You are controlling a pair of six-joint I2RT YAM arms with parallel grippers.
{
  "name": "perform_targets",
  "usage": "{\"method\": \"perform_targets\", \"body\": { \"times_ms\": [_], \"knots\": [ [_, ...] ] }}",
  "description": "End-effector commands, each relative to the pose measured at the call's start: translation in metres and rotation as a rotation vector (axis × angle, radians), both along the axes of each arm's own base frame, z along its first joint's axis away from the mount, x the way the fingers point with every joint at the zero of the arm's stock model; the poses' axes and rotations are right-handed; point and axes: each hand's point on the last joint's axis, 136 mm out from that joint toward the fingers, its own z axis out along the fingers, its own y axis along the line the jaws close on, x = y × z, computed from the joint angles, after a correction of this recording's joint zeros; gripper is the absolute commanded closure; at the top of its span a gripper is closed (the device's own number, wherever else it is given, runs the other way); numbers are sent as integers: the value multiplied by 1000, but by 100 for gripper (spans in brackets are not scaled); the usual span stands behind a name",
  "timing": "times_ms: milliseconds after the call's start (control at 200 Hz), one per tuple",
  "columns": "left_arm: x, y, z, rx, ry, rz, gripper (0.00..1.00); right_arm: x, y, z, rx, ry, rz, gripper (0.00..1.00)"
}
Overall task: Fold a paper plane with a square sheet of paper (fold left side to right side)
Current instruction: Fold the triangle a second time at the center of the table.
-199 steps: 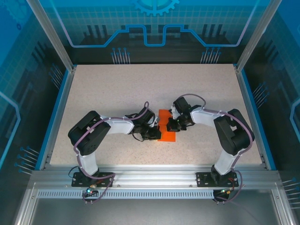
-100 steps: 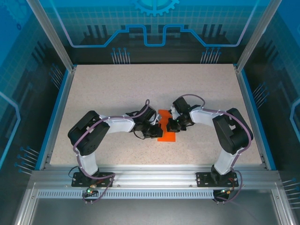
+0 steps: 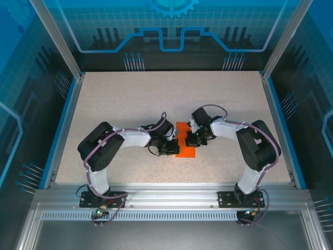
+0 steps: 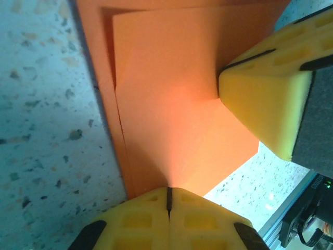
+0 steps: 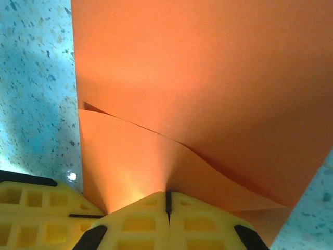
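Both were clenched shut with nothing between the jaws. The left gripper [image 4: 168,197] and the right gripper [image 5: 167,202] each pressed closed tips onto the square sheet of paper [image 3: 186,150], which lay between them mid-table [image 3: 130,99]. It was doubled over in overlapping layers, one edge bowing up. I judged it early: no nose or wings yet.

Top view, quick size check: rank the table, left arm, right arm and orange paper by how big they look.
Largest: table, by far.
Next: left arm and right arm, which look about alike, so I won't rank them.
Smallest: orange paper, partly hidden under the arms.
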Motion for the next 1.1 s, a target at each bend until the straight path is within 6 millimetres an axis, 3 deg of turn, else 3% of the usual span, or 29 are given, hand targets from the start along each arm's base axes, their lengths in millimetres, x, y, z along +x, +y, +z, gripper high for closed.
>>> {"method": "perform_targets", "body": {
  "times_ms": [0,450,765,1095],
  "knots": [
    [-17,20,-17,82,52,9,100,-14,-20,-18,-106,75,-1,100],
    [-37,38,-8,97,54,4,100,-11,-22,-19,-118,85,2,100],
    [-12,18,33,15,-35,0,100,-10,-18,-15,-95,68,5,100],
    [11,-2,20,19,-41,-23,100,-10,-15,-11,-80,61,9,100]
  ]
}}
